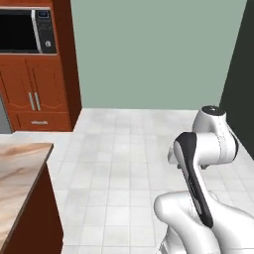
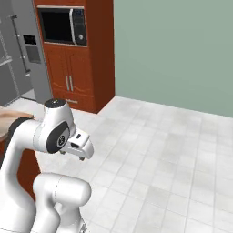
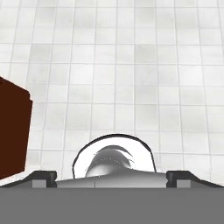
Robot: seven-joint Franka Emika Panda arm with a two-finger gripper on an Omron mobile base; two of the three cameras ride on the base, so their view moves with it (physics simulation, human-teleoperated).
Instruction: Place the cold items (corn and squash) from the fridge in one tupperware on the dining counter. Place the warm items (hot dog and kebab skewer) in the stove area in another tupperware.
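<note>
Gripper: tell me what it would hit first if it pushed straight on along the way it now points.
Most likely the white tiled floor. The open gripper looks down at bare tiles, with the red-brown wooden base of the counter off to one side; depth is hard to judge.

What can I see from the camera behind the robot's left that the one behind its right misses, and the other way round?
Left base view alone: a wide stretch of the beige-pink marbled stone dining counter on its red-brown wooden base, seen broadly from above.

Right base view alone: the tall grey steel fridge with its dark dispenser panel, standing left of the cabinet.

Both share: the black microwave built into the red-brown wooden cabinet, the pale green wall, the white tiled floor and the robot's white arm.
</note>
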